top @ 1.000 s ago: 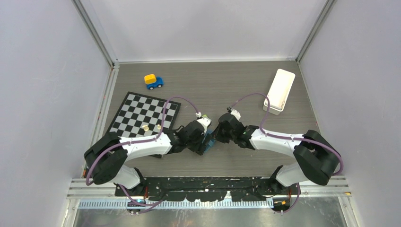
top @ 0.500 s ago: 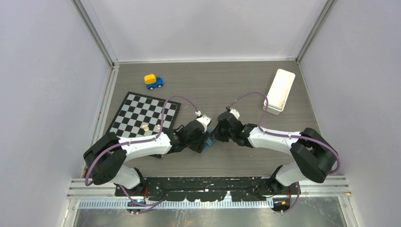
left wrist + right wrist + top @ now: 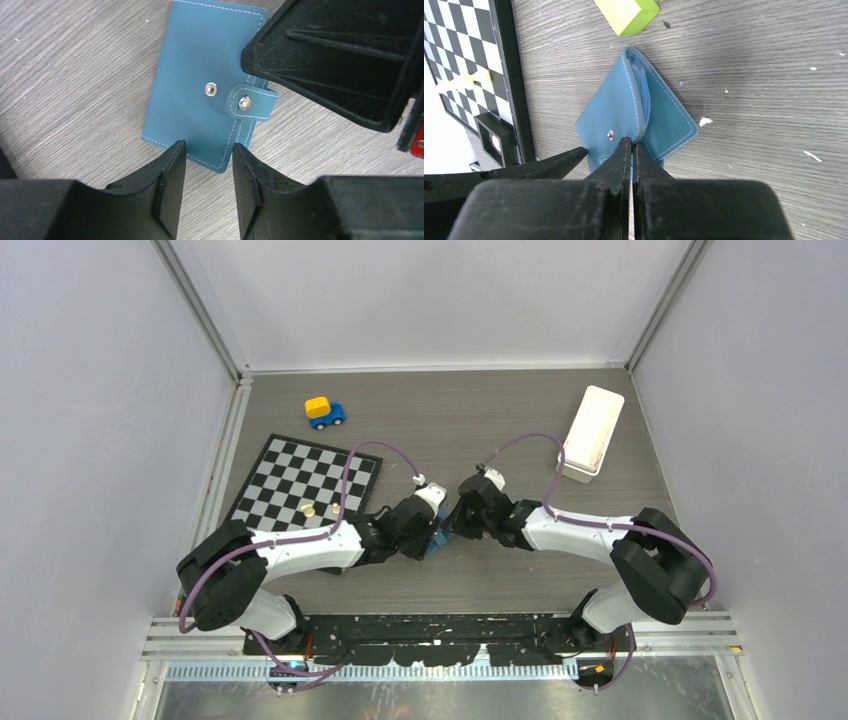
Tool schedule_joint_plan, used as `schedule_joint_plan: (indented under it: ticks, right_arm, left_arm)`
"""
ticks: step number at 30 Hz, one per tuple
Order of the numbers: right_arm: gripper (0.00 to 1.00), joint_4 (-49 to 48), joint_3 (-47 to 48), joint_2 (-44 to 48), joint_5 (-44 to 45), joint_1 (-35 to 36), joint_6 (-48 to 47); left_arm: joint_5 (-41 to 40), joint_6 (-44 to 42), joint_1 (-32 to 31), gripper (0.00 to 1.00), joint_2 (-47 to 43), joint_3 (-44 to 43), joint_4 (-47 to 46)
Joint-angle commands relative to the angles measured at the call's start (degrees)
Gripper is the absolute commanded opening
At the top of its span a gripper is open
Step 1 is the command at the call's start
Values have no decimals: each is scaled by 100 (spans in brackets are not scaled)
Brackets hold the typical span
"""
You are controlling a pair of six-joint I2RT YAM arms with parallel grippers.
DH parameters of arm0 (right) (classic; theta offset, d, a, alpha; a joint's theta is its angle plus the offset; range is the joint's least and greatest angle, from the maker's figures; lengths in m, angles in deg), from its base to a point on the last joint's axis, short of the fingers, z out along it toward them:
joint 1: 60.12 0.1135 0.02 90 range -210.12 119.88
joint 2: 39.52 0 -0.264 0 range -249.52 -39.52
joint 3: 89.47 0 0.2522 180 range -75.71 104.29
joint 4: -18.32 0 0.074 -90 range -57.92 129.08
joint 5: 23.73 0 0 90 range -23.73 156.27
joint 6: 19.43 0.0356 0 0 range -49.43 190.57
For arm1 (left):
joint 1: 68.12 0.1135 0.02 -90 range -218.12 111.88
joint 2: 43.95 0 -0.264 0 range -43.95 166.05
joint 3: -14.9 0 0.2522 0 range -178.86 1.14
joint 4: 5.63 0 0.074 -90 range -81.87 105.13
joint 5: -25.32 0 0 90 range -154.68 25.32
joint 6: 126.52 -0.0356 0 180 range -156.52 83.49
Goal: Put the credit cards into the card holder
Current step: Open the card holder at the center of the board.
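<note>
The card holder (image 3: 200,90) is a teal-blue wallet lying on the grey table, its snap strap (image 3: 245,102) undone. In the top view only a sliver of the card holder (image 3: 437,542) shows between the two arms. My left gripper (image 3: 209,150) hovers at its near corner, jaws apart with its edge between them. My right gripper (image 3: 631,145) is shut on the edge of the card holder (image 3: 664,120), whose covers stand slightly apart. Both my left gripper (image 3: 430,530) and my right gripper (image 3: 453,527) meet at mid-table. The credit cards are out of view.
A lime-green block (image 3: 626,12) lies just beyond the wallet. The chessboard (image 3: 305,485) sits to the left, with a blue and yellow toy car (image 3: 324,412) behind it. A long white tray (image 3: 591,432) stands at the back right.
My left gripper's jaws have narrowed. The right arm has edged slightly left and away from the bases, still pinching the wallet.
</note>
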Motion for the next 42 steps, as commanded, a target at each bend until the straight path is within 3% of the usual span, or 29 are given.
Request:
schedule_joint_plan:
  ticks: [1,6,13,16,22,31,36,42]
  right_arm:
    - [1,8,179,-40,-73,2,-112]
    - [0,5,223,-86,-154,2,-121]
    - [1,-74,241,-116,-333,2,-167]
    - [7,-205,192,-65,-484,1,-229]
    - [16,-127,70,266,-570,6,-377]
    - [47,779,-76,1625,499,-5,-777]
    - [50,870,-85,1749,489,-4,-955]
    - [55,924,-14,1399,543,38,-1134]
  left_arm:
    - [-592,43,13,40,-164,-206,-167]
    - [-644,-106,-4,36,-175,-116,-313]
    - [-397,-338,-14,11,-183,-33,-672]
    - [-374,-333,-11,0,-219,-37,-728]
    - [-512,-71,-9,0,-334,-157,-501]
    - [111,973,-5,0,-541,-260,-612]
    - [90,1583,156,0,-632,-121,-671]
    - [799,2158,754,0,-663,438,-1190]
